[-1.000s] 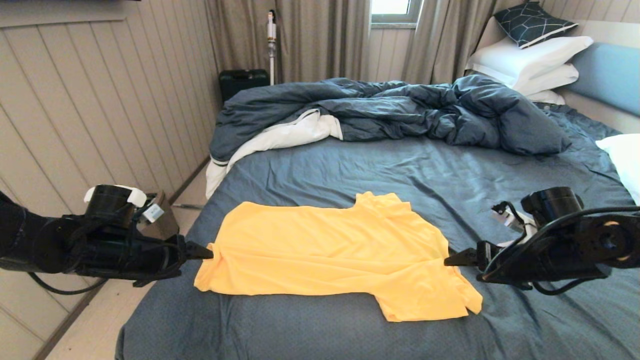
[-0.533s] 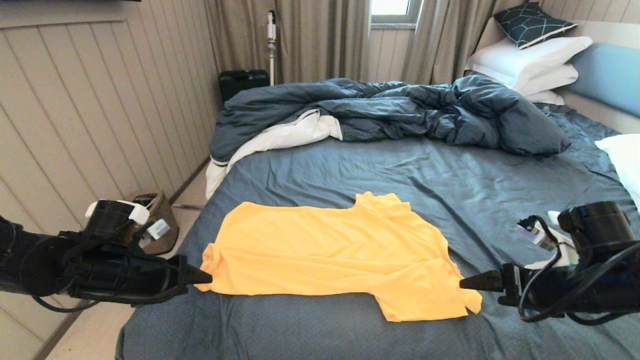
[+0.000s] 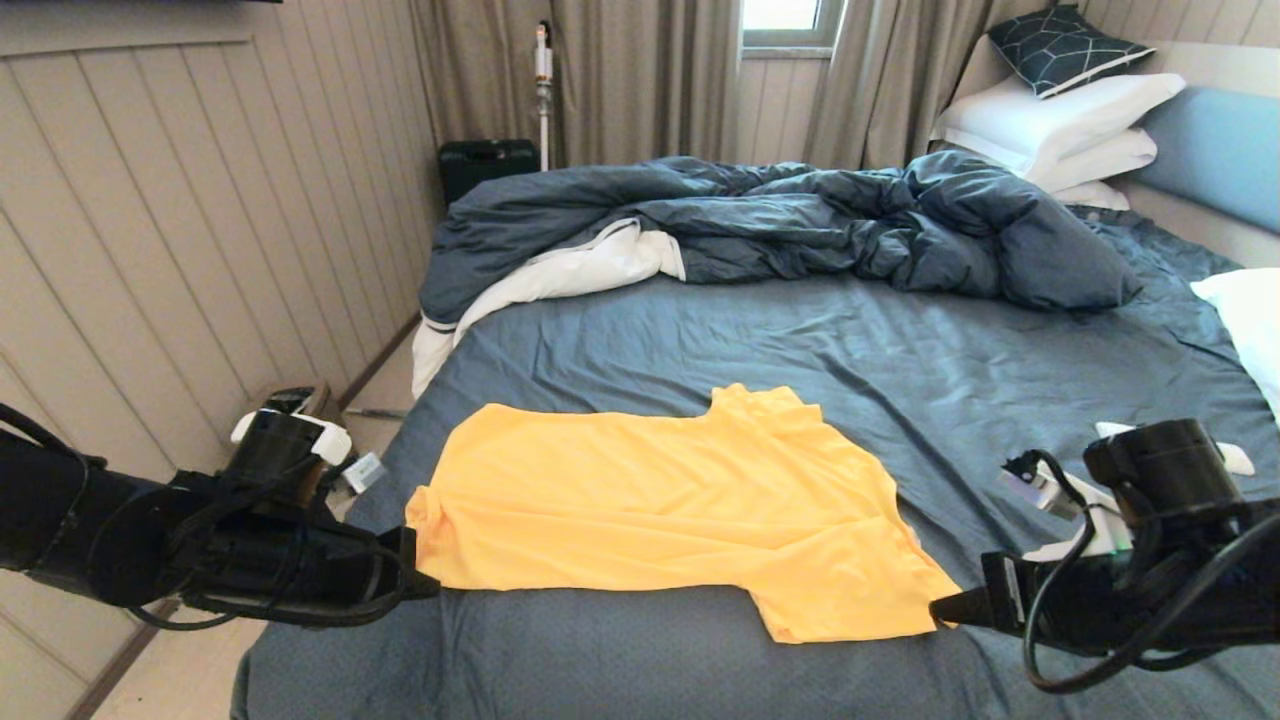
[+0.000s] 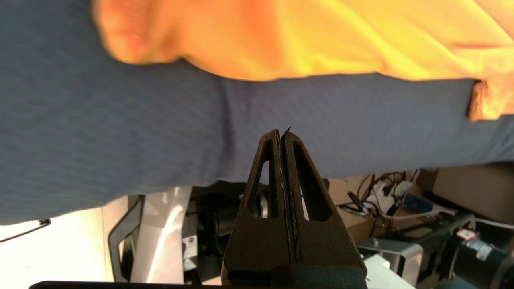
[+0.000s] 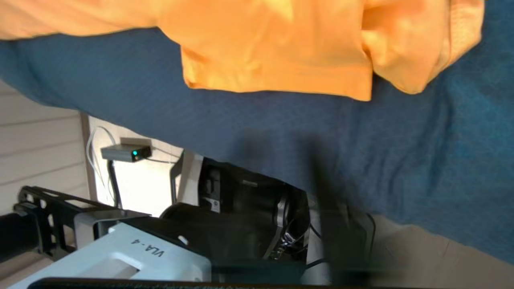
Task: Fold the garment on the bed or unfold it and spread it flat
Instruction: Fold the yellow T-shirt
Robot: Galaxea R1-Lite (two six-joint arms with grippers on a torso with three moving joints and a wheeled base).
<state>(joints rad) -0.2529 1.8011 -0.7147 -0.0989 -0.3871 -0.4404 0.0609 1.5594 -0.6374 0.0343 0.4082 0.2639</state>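
Observation:
The yellow T-shirt [image 3: 660, 510] lies spread across the near part of the bed [image 3: 800, 340], its body to the left and a sleeve [image 3: 850, 610] at the near right. My left gripper [image 3: 428, 586] is shut and empty at the shirt's near left corner. In the left wrist view its tips [image 4: 281, 134] hang over bare sheet, a little short of the shirt's hem [image 4: 281, 40]. My right gripper [image 3: 940, 608] shows one narrow closed point at the sleeve's near right corner. The right wrist view has the sleeve [image 5: 281, 52] ahead of blurred fingers.
A rumpled blue duvet [image 3: 800, 215] with white underside lies across the far half of the bed. White pillows [image 3: 1060, 110] and a blue headboard [image 3: 1220, 150] are at the far right. A panelled wall [image 3: 150, 250] runs close along the left.
Both grippers have slid from the shirt's left and right edges toward the bed's near edge. The shirt's near left corner has drawn in slightly and bunched.

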